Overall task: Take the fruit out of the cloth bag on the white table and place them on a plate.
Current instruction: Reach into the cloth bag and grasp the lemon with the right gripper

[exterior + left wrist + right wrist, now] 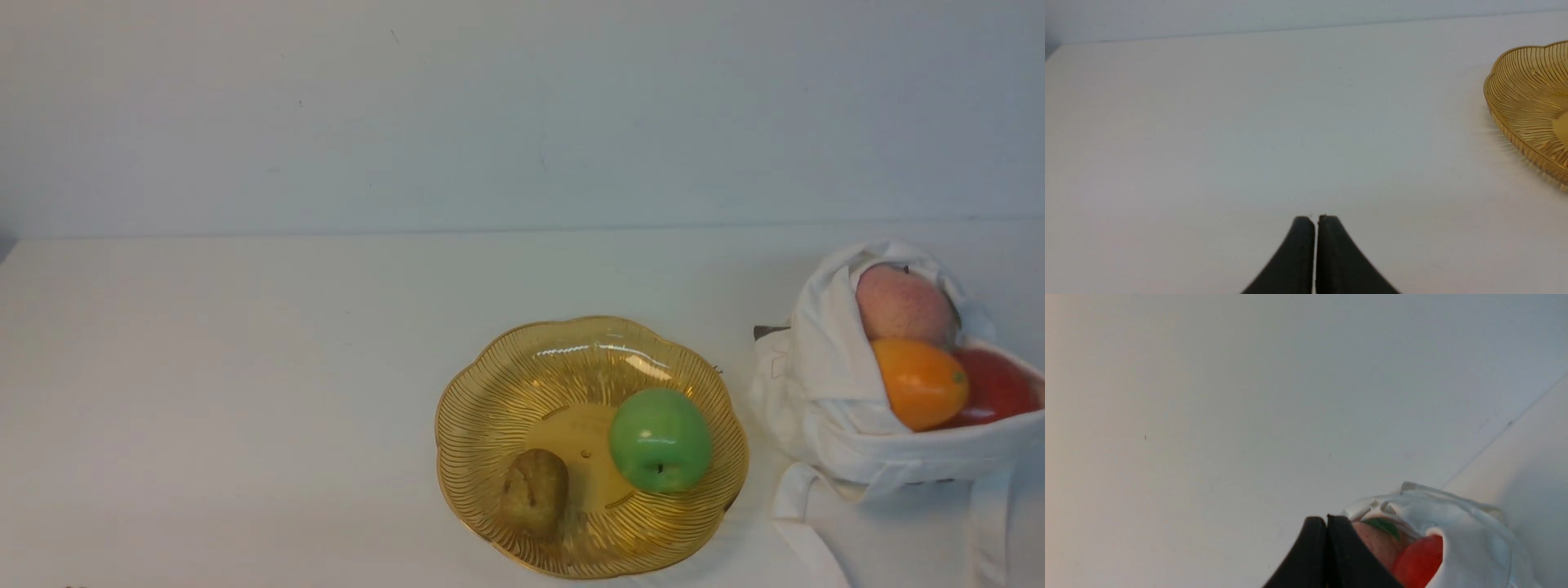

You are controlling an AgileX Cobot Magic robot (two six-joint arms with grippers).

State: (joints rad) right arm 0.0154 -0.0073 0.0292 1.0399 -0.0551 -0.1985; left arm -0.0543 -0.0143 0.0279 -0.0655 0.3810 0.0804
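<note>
The right claw (1327,516), its fingers pressed together and empty, points toward a white cloth bag (833,343) at the right of the tabletop (245,392). In the bag's mouth sit a pink peach (904,304), an orange mango (918,388) and a red apple (996,388). The mango looks firm and slick, best gripped across its middle; the limp cloth may snag. Left of the bag, an amber scalloped dish (563,334) holds a green apple (660,441) and a brown kiwi (535,490). The left claw (1316,216) is also closed, empty.
</note>
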